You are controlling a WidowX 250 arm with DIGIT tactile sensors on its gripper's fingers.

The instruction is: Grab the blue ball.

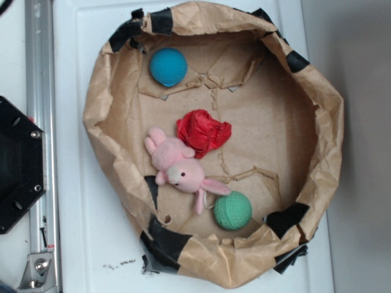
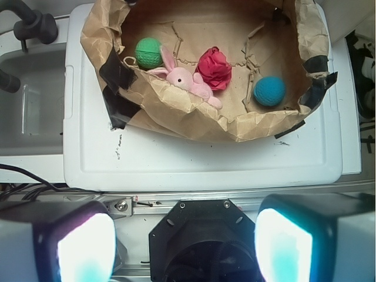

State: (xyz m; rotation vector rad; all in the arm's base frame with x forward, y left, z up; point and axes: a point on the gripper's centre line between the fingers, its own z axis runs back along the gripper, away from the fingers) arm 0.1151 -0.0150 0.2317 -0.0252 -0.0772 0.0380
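Fingers: nearest the wrist camera, two blurred pale pads spread wide, nothing between them; lower ends cut off by the frame edge.
Blue ball: well ahead of the fingers, toward the right one; lying in a crumpled brown paper bowl, apart from everything else; round, so no long axis; matte, finely textured.
Neighbours: red crumpled wad, pink plush bunny, green ball, ahead and leftward.
Worktop: white, smooth.
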